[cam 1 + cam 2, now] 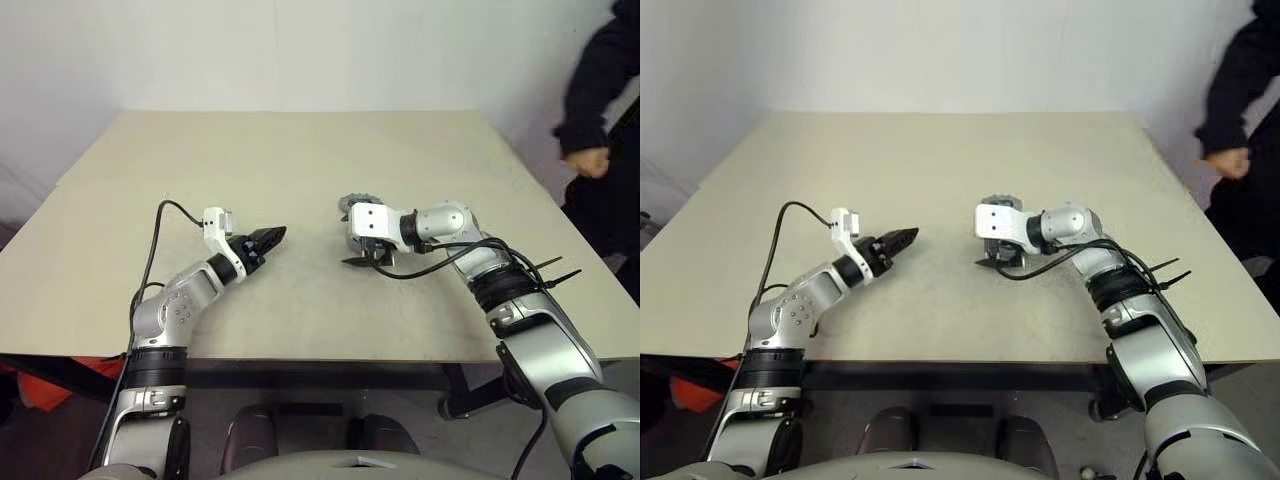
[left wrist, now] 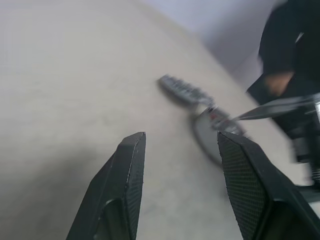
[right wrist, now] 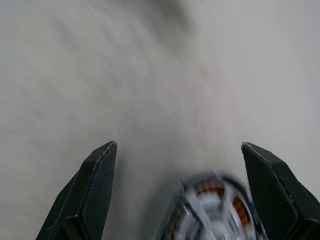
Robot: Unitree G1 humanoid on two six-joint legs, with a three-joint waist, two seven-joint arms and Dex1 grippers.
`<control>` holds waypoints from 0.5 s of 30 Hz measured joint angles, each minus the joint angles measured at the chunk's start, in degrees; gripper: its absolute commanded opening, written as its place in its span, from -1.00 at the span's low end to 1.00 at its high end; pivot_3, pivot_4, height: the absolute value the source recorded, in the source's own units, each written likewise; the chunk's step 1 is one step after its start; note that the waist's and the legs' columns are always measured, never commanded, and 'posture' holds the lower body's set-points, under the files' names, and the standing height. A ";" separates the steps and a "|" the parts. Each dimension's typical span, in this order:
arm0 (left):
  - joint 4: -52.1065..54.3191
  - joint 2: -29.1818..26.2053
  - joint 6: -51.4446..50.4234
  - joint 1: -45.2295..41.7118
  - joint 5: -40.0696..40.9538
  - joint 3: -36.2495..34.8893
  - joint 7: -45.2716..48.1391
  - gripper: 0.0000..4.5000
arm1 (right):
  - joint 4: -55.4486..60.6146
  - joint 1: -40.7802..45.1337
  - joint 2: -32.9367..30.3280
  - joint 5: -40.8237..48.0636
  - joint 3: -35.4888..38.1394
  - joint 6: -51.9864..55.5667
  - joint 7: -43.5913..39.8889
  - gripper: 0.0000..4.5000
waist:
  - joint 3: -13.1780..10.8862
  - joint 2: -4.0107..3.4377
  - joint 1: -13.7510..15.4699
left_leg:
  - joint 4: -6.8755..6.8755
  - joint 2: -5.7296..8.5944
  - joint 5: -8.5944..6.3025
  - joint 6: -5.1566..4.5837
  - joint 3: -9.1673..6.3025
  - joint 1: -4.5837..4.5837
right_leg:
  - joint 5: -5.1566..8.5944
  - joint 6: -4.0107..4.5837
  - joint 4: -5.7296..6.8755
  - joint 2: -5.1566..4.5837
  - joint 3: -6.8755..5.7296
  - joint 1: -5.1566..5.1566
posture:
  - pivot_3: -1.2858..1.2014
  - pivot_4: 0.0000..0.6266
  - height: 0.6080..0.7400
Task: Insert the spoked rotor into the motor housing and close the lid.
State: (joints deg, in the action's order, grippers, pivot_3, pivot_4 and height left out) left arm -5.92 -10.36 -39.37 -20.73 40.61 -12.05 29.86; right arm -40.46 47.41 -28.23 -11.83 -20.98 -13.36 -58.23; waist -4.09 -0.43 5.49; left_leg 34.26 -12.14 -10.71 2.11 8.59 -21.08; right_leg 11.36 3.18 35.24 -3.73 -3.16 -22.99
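Right gripper [image 3: 178, 145] is your tool, and its two black fingers are spread wide, holding nothing. The beige table [image 1: 300, 150] carries all the work near its middle. A person [image 1: 600, 120] in dark clothing stands at its far right corner, well apart from both arms.

Your right arm reaches forward with the forearm angled inward, the wrist bent toward the centre and the gripper tilted down at the tabletop. The left arm lies low and level and points inward toward the right one. The left gripper [image 2: 181, 135] has its fingers parted and is empty. It hangs near the parts but is not touching them.

The motor housing [image 3: 207, 189] sits on the table right under the right gripper, between the roots of its fingers, with copper-brown windings visible round the ring. Pale spokes cross that ring, so I judge the spoked rotor [image 3: 212, 227] to be already seated, though the blur leaves this unsure. A grey round part [image 1: 352, 203] lies just behind the right wrist. It may be the lid, but you cannot tell from here.

If so, closing is the step in hand. Keep the fingers wide, straddle the cap across its full width, lift it level and centre it over the ring before lowering. Steady the housing with the left fingers if it slides.
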 measured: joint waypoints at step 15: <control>0.25 -0.03 -1.40 -0.91 1.12 -0.04 0.13 0.07 | -13.09 4.52 -5.95 -2.99 0.54 -2.21 3.09 0.99 | -0.02 0.02 -0.05 | 0.05 0.20 0.00 -0.02 0.00 0.01 | 0.00 -0.01 0.16 -0.22 0.01 -0.01 | 0.03 -1.00 1.00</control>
State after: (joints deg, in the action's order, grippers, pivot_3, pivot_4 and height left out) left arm -5.66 -10.39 -40.77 -21.63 41.73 -12.10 29.99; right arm -53.55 51.93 -34.18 -14.82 -20.44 -15.57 -55.14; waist -4.11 -0.41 5.43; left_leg 34.30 -11.94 -10.71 2.09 8.59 -21.06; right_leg 11.37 3.17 35.40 -3.95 -3.15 -23.01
